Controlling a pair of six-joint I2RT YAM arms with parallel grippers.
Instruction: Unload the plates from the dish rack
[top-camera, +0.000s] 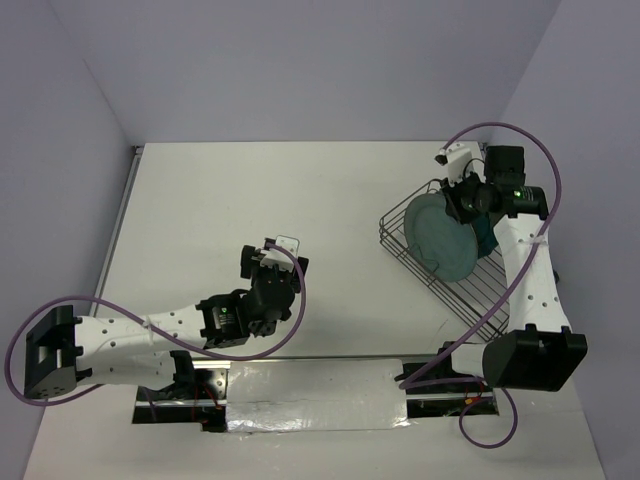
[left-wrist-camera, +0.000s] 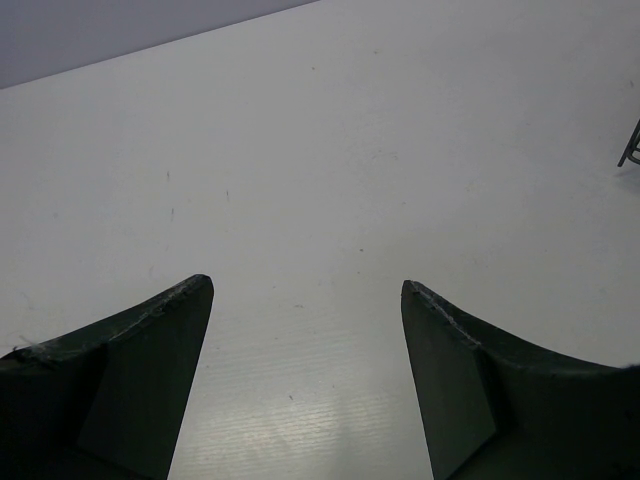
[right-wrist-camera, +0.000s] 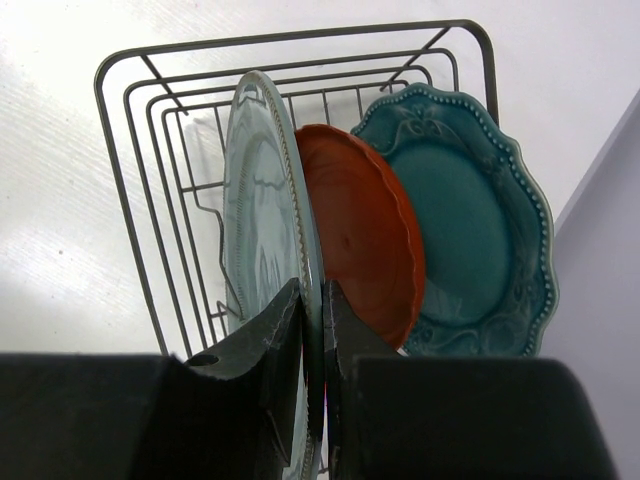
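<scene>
From above, the dish rack (top-camera: 478, 292) sits at the tabletop's (top-camera: 300, 190) right side, with a pale green plate (top-camera: 440, 238) upright in it under the right arm (top-camera: 525, 270). The left wrist shows the left fingers (left-wrist-camera: 150, 350) apart above the tabletop. The right wrist shows the right fingers (right-wrist-camera: 275, 345) clamped on that plate's rim, with a red plate (right-wrist-camera: 365, 240) and a teal plate (right-wrist-camera: 470, 220) behind it.

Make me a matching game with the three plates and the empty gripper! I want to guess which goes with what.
1 pale green plate
2 orange plate
3 teal plate
4 left gripper

A open above the table
B beaded wavy rim
C gripped by the right gripper
D middle of the three plates

Pairs: 1-C, 2-D, 3-B, 4-A
</scene>
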